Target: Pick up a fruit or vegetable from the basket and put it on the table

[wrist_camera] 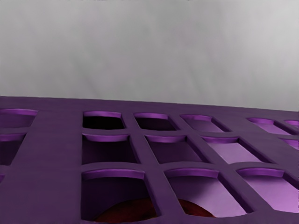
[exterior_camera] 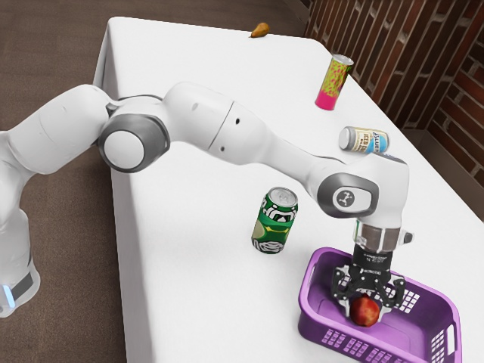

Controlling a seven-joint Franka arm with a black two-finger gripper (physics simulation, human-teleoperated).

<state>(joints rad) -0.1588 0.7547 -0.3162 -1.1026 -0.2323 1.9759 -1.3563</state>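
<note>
Though I cannot tell if the gripper (exterior_camera: 366,308) pinches the apple (exterior_camera: 364,311), basket (exterior_camera: 312,321) walls surround both, a green can (exterior_camera: 274,221) nearby.

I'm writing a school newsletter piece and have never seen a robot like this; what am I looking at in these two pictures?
The machine is one jointed white robot arm, drawn by a simulator. The exterior view is taken from beside it; the wrist view comes from a camera on its hand, looking closely at the holed wall of a purple basket, with bits of red visible through the holes.

The black gripper at the arm's end is down in the basket, at a red, apple-like fruit. Whether it holds the fruit, I cannot tell.

The basket sits on a white table. Also on the table are an upright green can, an upright yellow-and-pink can, a cream-and-blue can on its side and, at the far end, a brownish, pear-like thing.
</note>
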